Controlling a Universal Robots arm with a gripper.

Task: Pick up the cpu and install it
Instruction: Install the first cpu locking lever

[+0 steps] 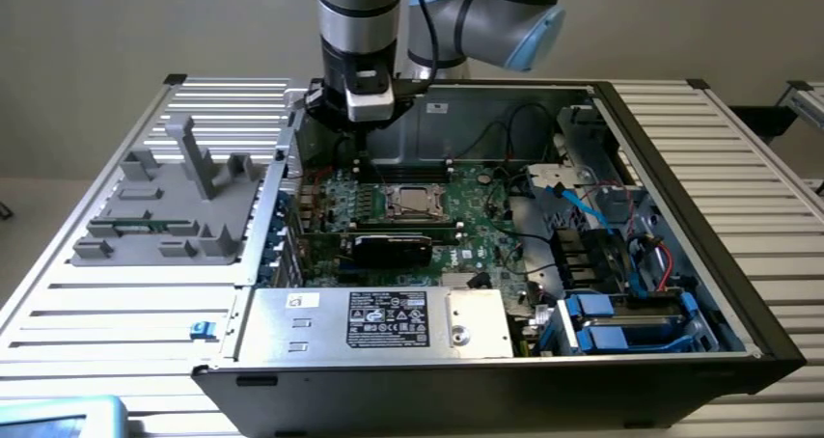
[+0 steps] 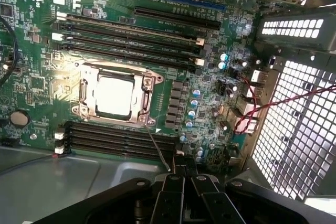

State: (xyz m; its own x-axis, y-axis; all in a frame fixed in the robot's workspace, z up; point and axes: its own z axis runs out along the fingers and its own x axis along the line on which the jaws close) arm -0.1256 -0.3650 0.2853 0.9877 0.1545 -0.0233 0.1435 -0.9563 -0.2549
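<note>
The cpu (image 1: 412,200) (image 2: 114,95) lies flat inside the metal-framed socket (image 2: 84,90) on the green motherboard, its shiny top lit brightly. My gripper (image 1: 362,147) (image 2: 184,176) hangs above the back of the open computer case, behind the socket and apart from the cpu. Its black fingers (image 2: 173,190) are shut together and I see nothing between them. A thin metal lever (image 2: 157,148) runs from the socket's corner toward the fingertips; I cannot tell whether it touches them.
Black memory slots (image 2: 131,43) flank the socket on both sides. A black expansion card (image 1: 393,245) and the power supply (image 1: 373,320) lie nearer the front. Cables and blue drive bays (image 1: 631,317) crowd the exterior view's right. A grey fixture tray (image 1: 168,206) stands on the table left of the case.
</note>
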